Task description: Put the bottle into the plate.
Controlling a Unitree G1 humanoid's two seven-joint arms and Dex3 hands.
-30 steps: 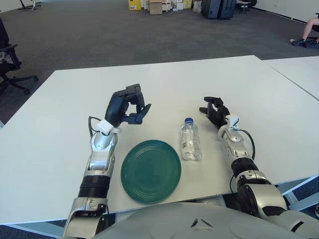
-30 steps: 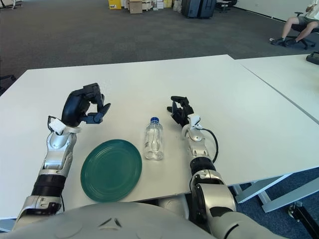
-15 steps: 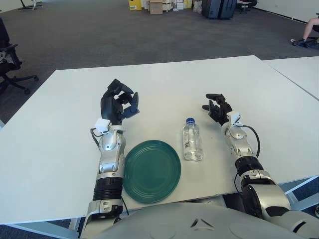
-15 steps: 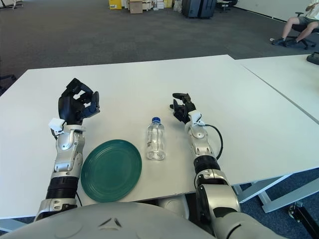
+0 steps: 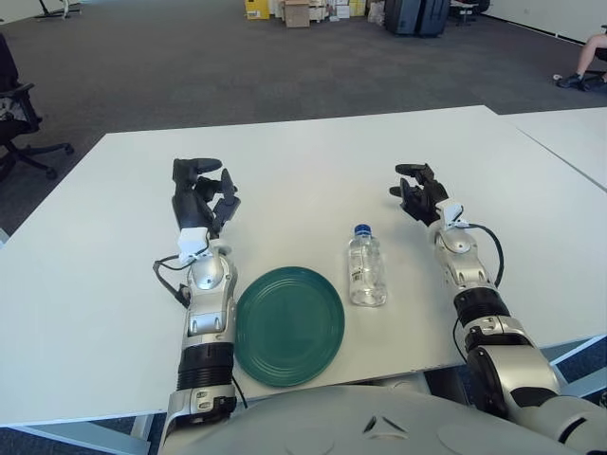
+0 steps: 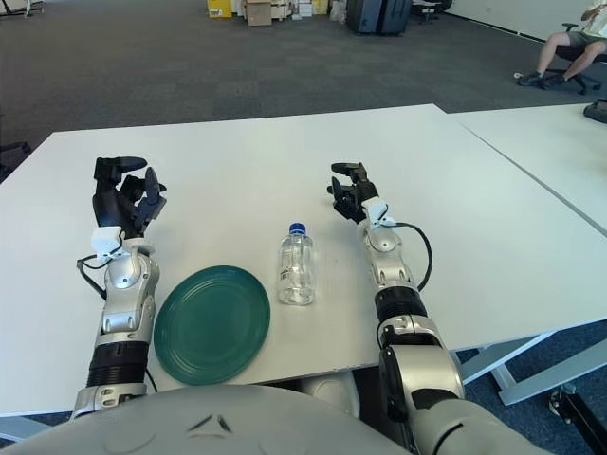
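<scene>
A clear plastic bottle [image 5: 365, 269] with a blue cap lies on the white table [image 5: 313, 161], cap pointing away from me. A dark green plate [image 5: 288, 325] lies just left of it, near the front edge. My left hand [image 5: 200, 192] is raised above the table behind and left of the plate, fingers slightly open, holding nothing. My right hand [image 5: 418, 189] hovers behind and to the right of the bottle, a hand's width from it, fingers loosely open and empty.
A second white table [image 5: 569, 128] adjoins on the right. An office chair [image 5: 19, 123] stands at the far left on the carpet. Boxes and dark cases [image 5: 313, 11] line the back of the room. A seated person's legs [image 5: 586, 59] show at far right.
My left hand has swung left and back, away from the plate, and its fingers have opened. My right hand has drifted slightly upward.
</scene>
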